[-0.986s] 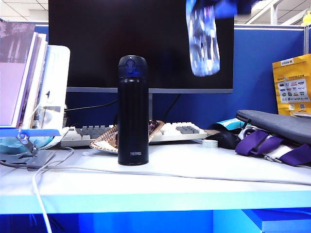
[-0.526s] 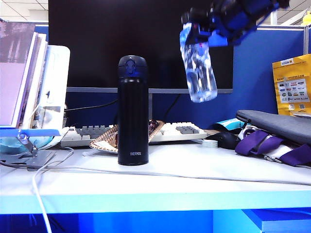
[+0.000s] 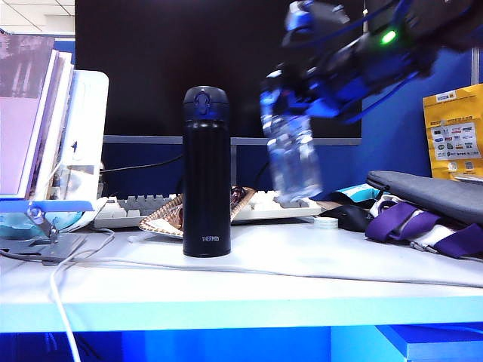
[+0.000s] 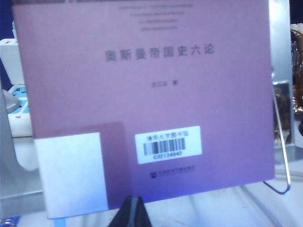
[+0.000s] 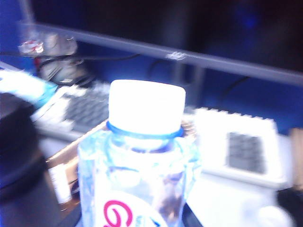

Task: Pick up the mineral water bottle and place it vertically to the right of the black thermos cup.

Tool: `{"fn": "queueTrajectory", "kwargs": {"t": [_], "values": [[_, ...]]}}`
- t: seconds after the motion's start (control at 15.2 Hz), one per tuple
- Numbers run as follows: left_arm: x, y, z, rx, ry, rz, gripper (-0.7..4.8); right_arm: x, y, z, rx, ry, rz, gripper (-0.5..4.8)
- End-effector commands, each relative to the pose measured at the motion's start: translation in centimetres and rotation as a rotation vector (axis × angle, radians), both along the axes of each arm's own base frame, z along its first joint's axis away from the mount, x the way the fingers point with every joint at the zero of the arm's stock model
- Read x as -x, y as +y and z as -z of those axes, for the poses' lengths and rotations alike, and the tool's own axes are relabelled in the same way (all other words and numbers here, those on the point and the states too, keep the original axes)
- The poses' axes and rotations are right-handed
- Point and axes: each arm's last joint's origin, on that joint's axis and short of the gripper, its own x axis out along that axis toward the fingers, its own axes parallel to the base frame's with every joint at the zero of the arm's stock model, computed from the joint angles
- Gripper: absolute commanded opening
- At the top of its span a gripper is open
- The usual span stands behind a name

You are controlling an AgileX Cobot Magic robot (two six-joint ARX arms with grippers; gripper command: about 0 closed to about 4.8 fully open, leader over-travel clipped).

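The right gripper point(image 3: 290, 102) is hanging in the air to the right of the black thermos cup point(image 3: 206, 172), and its fingers are clamping the upper part of the mineral water bottle point(image 3: 293, 158). The bottle is above the table point(image 3: 249, 283), not touching it, and it is leaning a little, with its lower end in front of the white keyboard point(image 3: 283, 204). It is blurred in the exterior view. The right arm is reaching in from the upper right corner, with a green light on it. In the right wrist view the white cap point(image 5: 146, 107) of the bottle point(image 5: 139, 179) is filling the middle, with pink lettering on the label below it, and the dark lid of the thermos point(image 5: 19, 161) is just beside it.

The black thermos cup is standing upright on the white table, in front of the dark monitor point(image 3: 219, 68). A white cable point(image 3: 302, 273) is lying across the table near the front edge. On the far right, a grey pouch point(image 3: 430, 194) and purple straps point(image 3: 411, 226) are lying.

The left gripper point(image 4: 132, 213) is showing only as dark fingertips at the edge of the left wrist view, in front of a purple book point(image 4: 142, 99) with a barcode sticker point(image 4: 168, 144). The tips are looking close together, and they are shut.
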Motion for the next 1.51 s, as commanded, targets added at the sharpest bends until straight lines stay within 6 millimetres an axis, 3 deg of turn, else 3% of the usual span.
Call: {"fn": "queueTrajectory", "kwargs": {"t": [0.07,0.2,0.46,0.79,1.51], "values": [[0.0,0.0,0.1,-0.002,0.009,-0.005,-0.05,0.3,1.6,-0.8,-0.044,-0.121,0.008,2.19],[0.0,0.0,0.1,-0.002,0.009,-0.004,-0.05,-0.1,2.2,0.4,-0.043,-0.131,0.009,2.19],[0.0,0.0,0.1,-0.002,0.009,-0.005,-0.05,-0.5,2.3,2.4,-0.179,-0.341,0.047,2.20],[0.0,0.0,0.1,-0.002,0.009,-0.005,-0.05,0.2,3.0,5.1,-0.161,-0.283,0.011,2.20],[0.0,0.0,0.1,-0.002,0.009,-0.005,-0.05,0.0,3.5,7.5,-0.116,-0.161,-0.031,2.20]]}}
